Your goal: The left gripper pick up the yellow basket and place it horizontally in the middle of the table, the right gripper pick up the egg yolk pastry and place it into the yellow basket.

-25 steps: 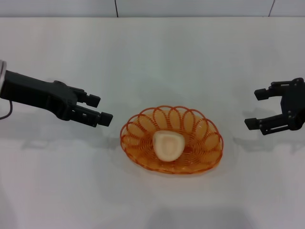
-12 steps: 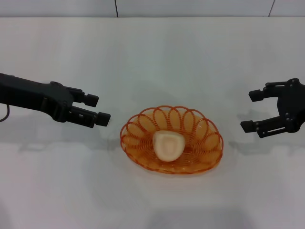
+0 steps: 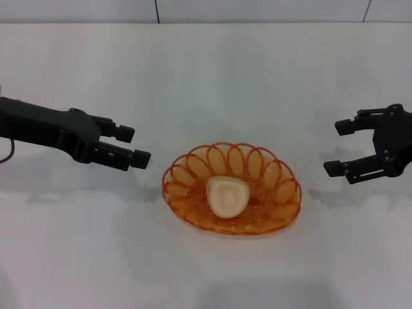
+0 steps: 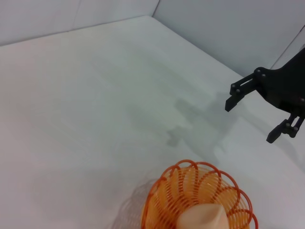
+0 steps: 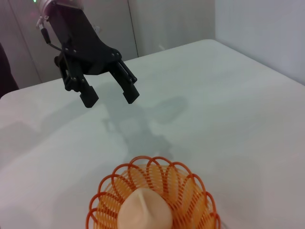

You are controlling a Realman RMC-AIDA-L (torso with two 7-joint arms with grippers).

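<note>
Head view: the egg yolk pastry (image 3: 226, 196) lies in the yellow basket (image 3: 232, 188) mid-surface (image 3: 206, 77). Left gripper (image 3: 134, 145) hovers left of the basket, right gripper (image 3: 337, 147) well right, both with jaws apart, empty.

Left wrist view: right gripper (image 4: 251, 117) beyond the basket (image 4: 200, 200).

Right wrist view: left gripper (image 5: 110, 96) beyond the basket (image 5: 152, 195). No legible writing.

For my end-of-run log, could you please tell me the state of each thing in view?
yellow basket: upright on the table, mid-table, untouched.
egg yolk pastry: lying inside the basket.
left gripper: open, empty, beside the basket.
right gripper: open, empty, clear of the basket.
</note>
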